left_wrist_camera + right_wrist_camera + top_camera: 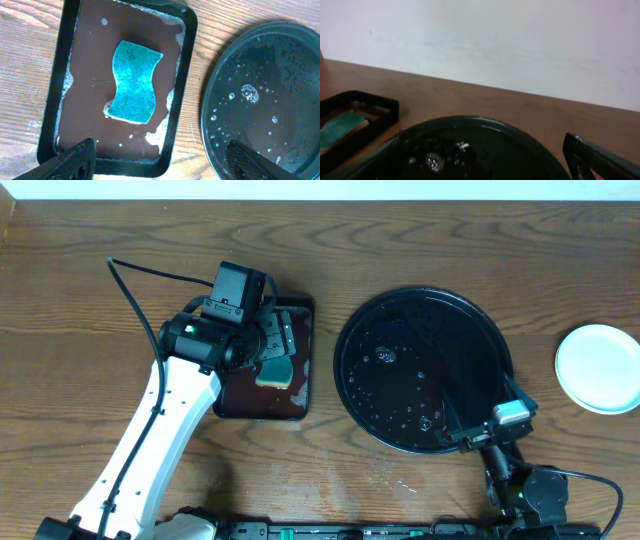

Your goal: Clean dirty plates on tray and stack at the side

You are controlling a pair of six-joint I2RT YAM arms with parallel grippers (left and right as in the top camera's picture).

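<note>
A white plate is clipped by the overhead view's right edge, and I cannot tell whether others lie stacked beneath it. It rests on the brown wood-grain tabletop, beside the wet round black tray but not touching it. The left gripper hangs wide open and empty over the teal sponge in its rectangular tray. The right gripper, fingers parted, holds nothing at the black tray's rim.

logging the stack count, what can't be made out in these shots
- plates: overhead shows only a white top one, just clipped by the right edge; the count beneath is hidden.
- sponge: overhead, mostly covered by the left arm.
- tray: right wrist view, near part cut off by the bottom edge.
</note>
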